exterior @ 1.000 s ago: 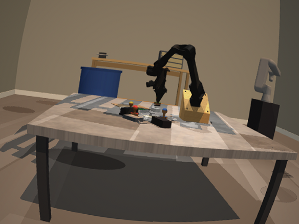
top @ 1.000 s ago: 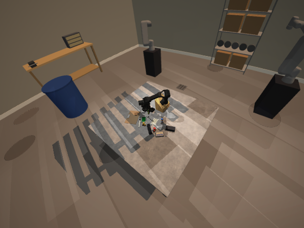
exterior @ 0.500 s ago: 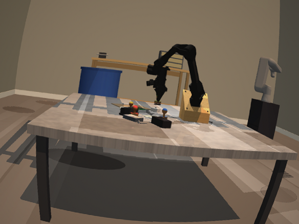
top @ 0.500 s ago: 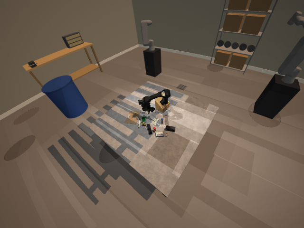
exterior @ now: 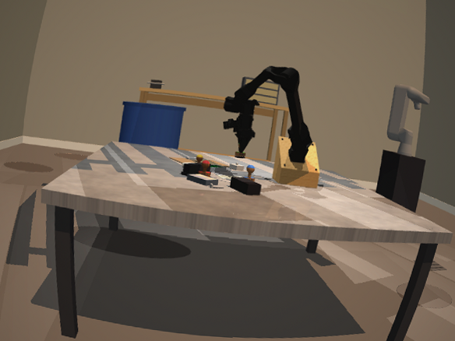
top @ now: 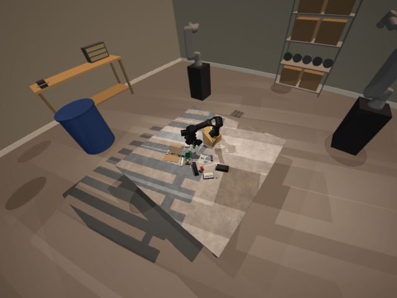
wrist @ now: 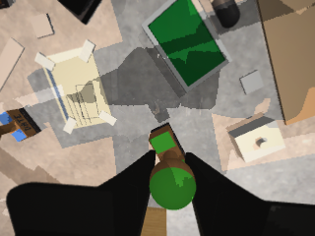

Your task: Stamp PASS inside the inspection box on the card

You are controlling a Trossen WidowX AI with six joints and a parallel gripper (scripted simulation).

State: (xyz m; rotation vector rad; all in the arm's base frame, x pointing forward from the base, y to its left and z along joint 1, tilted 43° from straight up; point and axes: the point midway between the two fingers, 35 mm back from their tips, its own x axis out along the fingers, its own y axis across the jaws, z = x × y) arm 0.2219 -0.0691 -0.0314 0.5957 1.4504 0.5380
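Note:
My gripper is shut on the handle of a green-knobbed stamp, which has a green label on its brown block. The stamp hangs above the bench, its face down and hidden. The green ink pad lies open in a grey tray, ahead of the stamp in the wrist view. The cream card lies to the left there, white pieces at its corners. Its outlined box shows thin lines and shadow; I see no green print in it.
A blue-knobbed stamp, a red-knobbed one and a yellow-knobbed one stand around the card and pad. A black block, a white block and brown sheets lie nearby.

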